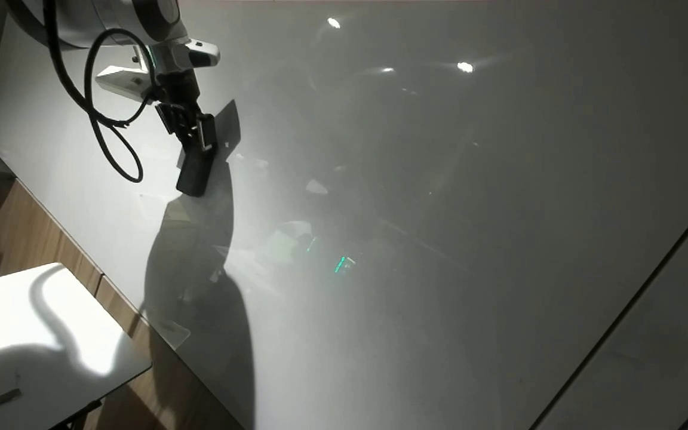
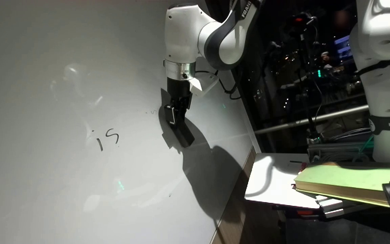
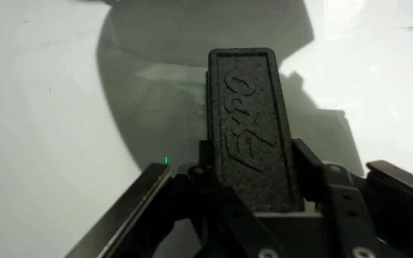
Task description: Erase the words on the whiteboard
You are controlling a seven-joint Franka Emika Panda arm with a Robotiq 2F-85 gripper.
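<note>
The whiteboard (image 1: 439,155) fills most of an exterior view and the left half of an exterior view (image 2: 46,169). Dark handwritten words (image 2: 100,144), reading "is", show on it to the left of the arm; faint marks (image 2: 153,112) lie just left of the gripper. My gripper (image 3: 253,159) is shut on a black eraser (image 3: 249,122), its fingers against both long sides. In both exterior views the eraser (image 1: 196,173) extends down from the gripper (image 2: 178,112), close to the board and slanted. Whether it touches the surface I cannot tell. The arm casts a broad shadow below.
A small white table (image 2: 257,173) stands below the board, with a green book (image 2: 344,178) on it. A white robot arm part (image 2: 384,95) is at the far right. A black cable (image 1: 90,107) loops near the wrist. A dark seam (image 1: 630,292) crosses the board.
</note>
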